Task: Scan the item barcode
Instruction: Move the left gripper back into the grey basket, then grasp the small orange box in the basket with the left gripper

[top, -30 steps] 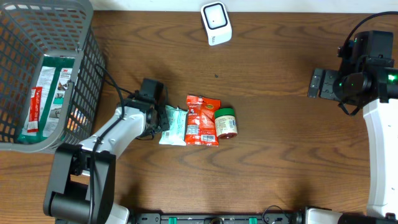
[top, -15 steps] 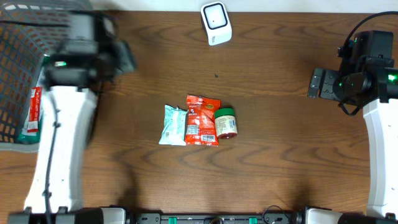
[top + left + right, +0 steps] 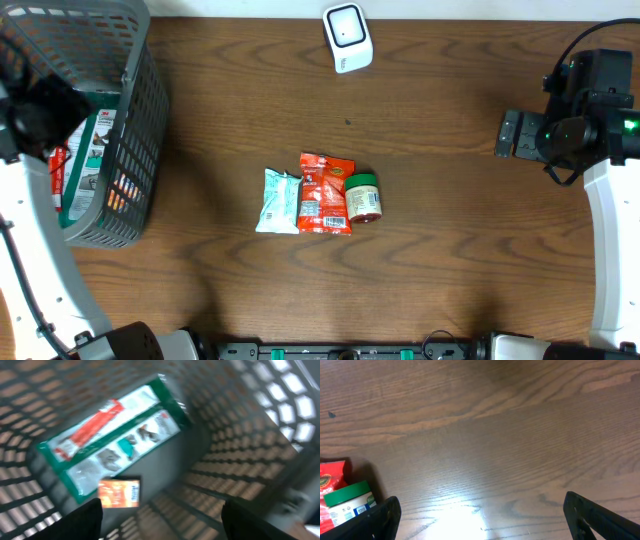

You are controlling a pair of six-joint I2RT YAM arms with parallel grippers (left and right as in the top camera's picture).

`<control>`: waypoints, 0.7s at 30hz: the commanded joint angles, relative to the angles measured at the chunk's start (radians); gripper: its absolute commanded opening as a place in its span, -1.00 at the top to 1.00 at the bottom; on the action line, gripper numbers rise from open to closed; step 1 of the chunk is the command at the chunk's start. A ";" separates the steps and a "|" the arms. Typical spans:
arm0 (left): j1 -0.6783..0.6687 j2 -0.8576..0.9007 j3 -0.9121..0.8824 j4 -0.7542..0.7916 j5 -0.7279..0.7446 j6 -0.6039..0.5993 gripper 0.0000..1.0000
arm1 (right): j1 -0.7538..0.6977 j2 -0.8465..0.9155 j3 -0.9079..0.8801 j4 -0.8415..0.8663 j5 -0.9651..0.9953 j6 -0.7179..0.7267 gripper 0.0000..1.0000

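So your left gripper (image 3: 160,522) hangs spread wide with nothing in it over the grey mesh basket (image 3: 235,450), where a flat green-edged pack (image 3: 112,442) lies under a narrow red packet, its print too blurred to read. Your right gripper (image 3: 485,517) gapes empty too. The pale packet (image 3: 277,201), red pouch (image 3: 325,193) and green-lidded jar (image 3: 363,195) sit side by side mid-tabletop (image 3: 450,250).

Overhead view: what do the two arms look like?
Both the left arm and right arm have white links and black wrist housings. The right housing shows green lights, with a black cable looping over it; its pincer is black.
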 commanded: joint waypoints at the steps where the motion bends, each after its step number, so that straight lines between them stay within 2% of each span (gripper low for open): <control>1: 0.053 0.002 -0.033 -0.019 -0.011 -0.076 -0.64 | -0.002 -0.001 0.010 0.002 0.009 0.015 -0.99; 5: 0.086 0.004 -0.105 -0.015 -0.015 -0.231 -0.69 | -0.002 -0.001 0.010 0.002 0.009 0.014 -0.98; 10: 0.093 0.021 -0.215 0.001 -0.058 -0.530 -0.71 | -0.002 -0.001 0.010 0.002 0.009 0.015 -0.99; 12: 0.093 0.034 -0.246 0.011 -0.061 -0.598 -0.70 | -0.002 -0.001 0.010 0.002 0.009 0.015 -0.99; 17: 0.092 0.099 -0.288 0.039 -0.060 -0.680 -0.70 | -0.002 -0.001 0.010 0.002 0.009 0.015 -0.98; 21: 0.092 0.162 -0.288 0.050 -0.060 -0.683 -0.71 | -0.002 -0.001 0.010 0.002 0.009 0.014 -0.98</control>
